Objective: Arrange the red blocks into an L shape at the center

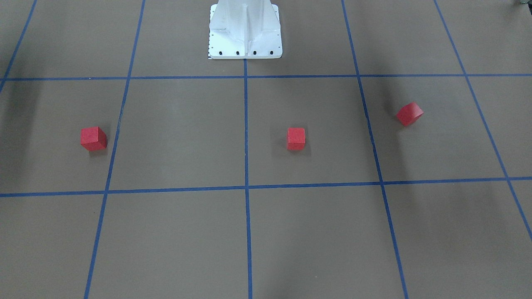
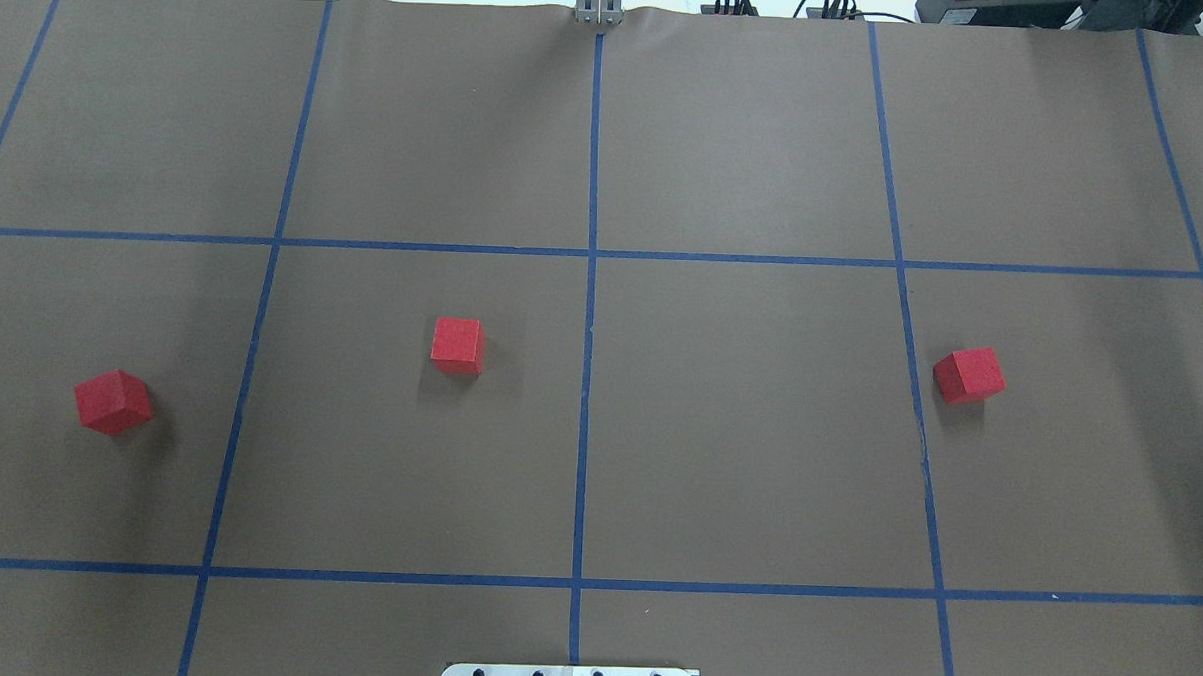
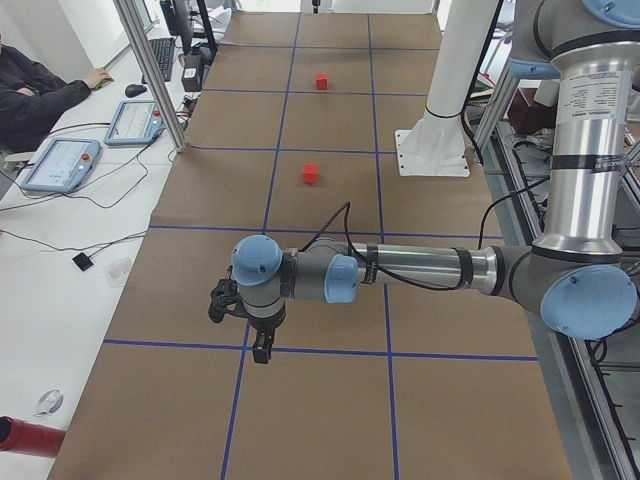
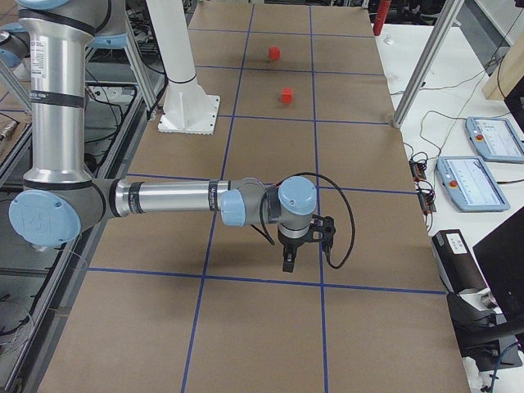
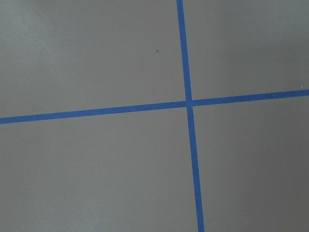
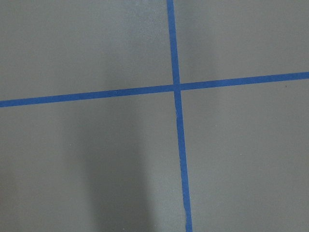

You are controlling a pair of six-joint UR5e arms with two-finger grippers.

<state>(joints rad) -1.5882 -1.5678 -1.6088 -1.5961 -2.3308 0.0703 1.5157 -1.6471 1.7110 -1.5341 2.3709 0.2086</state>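
On the brown table (image 2: 757, 464) the red blocks (image 2: 457, 345) sit well apart, left, middle and right, none at the center (image 2: 591, 253). Building looks not yet begun. Left gripper (image 3: 262, 350) and right gripper (image 4: 288, 260) hang far off; wide or narrow, I cannot tell. Next, I think, one must reach a block.
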